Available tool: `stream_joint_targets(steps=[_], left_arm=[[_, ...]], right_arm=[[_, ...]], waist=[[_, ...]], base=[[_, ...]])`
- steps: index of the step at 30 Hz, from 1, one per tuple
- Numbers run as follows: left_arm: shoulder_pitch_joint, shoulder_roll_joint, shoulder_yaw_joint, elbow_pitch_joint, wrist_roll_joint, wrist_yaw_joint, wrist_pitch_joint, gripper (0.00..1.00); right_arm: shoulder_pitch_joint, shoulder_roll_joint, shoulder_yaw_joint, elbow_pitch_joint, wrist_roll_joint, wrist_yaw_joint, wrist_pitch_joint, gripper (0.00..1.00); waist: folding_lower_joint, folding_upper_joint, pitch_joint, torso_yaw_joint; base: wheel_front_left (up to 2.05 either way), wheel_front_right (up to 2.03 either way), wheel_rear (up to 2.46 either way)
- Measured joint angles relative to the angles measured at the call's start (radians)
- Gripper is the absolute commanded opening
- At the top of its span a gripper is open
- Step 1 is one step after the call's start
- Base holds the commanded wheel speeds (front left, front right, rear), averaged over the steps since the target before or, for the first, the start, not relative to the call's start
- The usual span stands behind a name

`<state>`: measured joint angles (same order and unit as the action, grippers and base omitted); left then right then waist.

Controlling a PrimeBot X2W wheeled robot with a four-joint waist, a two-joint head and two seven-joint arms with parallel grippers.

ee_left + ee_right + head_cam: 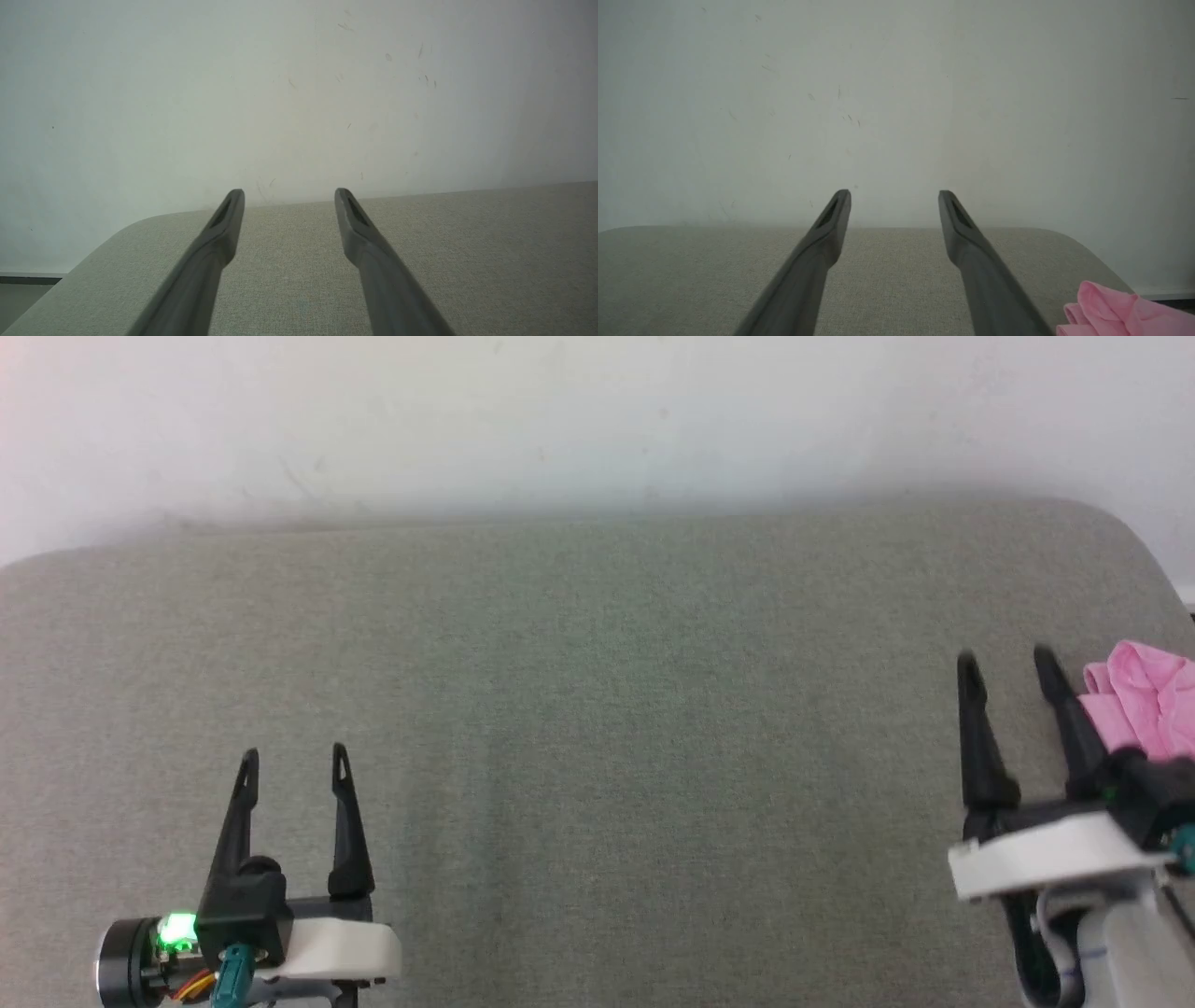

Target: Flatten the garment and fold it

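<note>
Nearest the head camera, the left gripper (294, 753) is standing released, its two dark fingers (345, 821) spread apart and gripping nothing, positioned over a bare stretch of the grey upholstered surface (597, 709). The right gripper (1005, 655) is likewise standing released, jaws parted with nothing between them. The garment (1146, 695), a light-pink crumpled cloth, is lying bunched on the surface just beside the right gripper's outer finger, on the side facing away from the left gripper; whether cloth and finger are touching cannot be told. In the right wrist view the bunch is sitting outside the jaws, right of the fingers. The left gripper is standing well apart from the garment. A pale wall (597, 411) is rising beyond both pairs of fingertips.
</note>
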<state>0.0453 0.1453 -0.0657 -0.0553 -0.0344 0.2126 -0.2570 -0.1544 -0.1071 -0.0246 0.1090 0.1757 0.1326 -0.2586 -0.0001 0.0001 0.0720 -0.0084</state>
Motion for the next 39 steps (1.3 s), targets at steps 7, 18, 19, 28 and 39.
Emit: stream_joint_targets(steps=[7,18,19,28,39], left_arm=[[0.022,-0.006,0.0,0.005,0.0,-0.009,0.001,0.0],[0.022,-0.01,0.001,0.006,-0.001,-0.018,0.012,0.0],[0.022,-0.01,0.001,0.006,-0.001,-0.018,0.016,0.0],[0.021,-0.016,0.003,0.008,-0.001,-0.03,0.034,0.0],[0.019,-0.021,0.009,0.012,0.0,-0.046,0.056,0.0]], right_arm=[[0.111,0.037,-0.031,-0.034,-0.018,0.0,0.0,0.0],[0.111,0.037,-0.031,-0.034,-0.019,0.0,0.013,0.0],[0.111,0.037,-0.031,-0.034,-0.02,0.0,0.014,0.0],[0.111,0.037,-0.028,-0.037,-0.029,0.0,0.034,0.0],[0.111,0.038,-0.023,-0.043,-0.046,0.0,0.056,0.0]], waist=[[-0.0002,0.0,-0.039,0.02],[0.0002,0.0,-0.042,0.019],[0.0002,0.0,-0.042,0.019],[0.0002,0.0,-0.044,0.018],[0.0002,0.0,-0.047,0.017]], base=[[0.0,0.0,0.0],[0.0,0.0,0.0],[0.0,0.0,0.0],[0.0,0.0,0.0],[0.0,0.0,0.0]])
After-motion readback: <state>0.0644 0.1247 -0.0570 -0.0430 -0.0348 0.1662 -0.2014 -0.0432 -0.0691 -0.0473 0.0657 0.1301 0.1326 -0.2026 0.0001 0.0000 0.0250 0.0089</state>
